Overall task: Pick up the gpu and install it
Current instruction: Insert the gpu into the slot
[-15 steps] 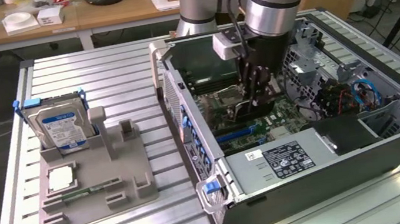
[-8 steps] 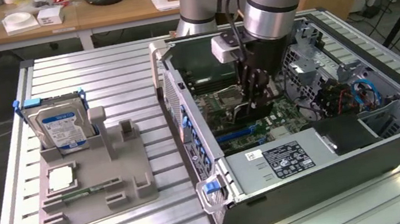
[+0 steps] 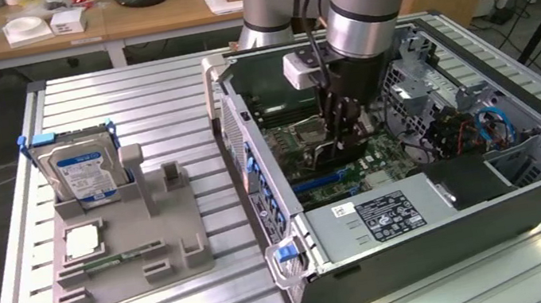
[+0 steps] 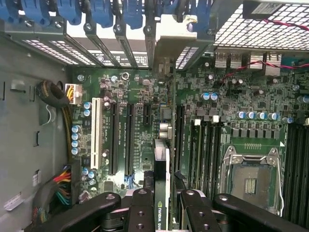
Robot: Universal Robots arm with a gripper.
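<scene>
Well off to the tool's side, at the exterior view's left, a hard drive (image 3: 85, 167) stands upright in a grey holder (image 3: 125, 253) on the slatted surface (image 3: 134, 99); neither is the task's thing. Further right the open computer case (image 3: 451, 205) lies on its side, and the tool (image 3: 342, 141) hangs down inside it, close over the motherboard (image 4: 145, 96).

In the wrist view the tool (image 4: 162, 198) is clenched on the graphics card (image 4: 161, 164), which sits edge-on between its two fingers (image 4: 141, 205), one against each flat face. The card points ahead of the tool, toward the board, and its long axis runs parallel to the long black slots (image 4: 129, 137). Those slots lie just beyond the card's leading edge. As far as I can judge it is apart from them and not yet seated. It looks lined up over the gap between two long slots, so I cannot tell which one it matches. The empty processor socket (image 4: 251, 179) lies off to the tool's other side.
</scene>
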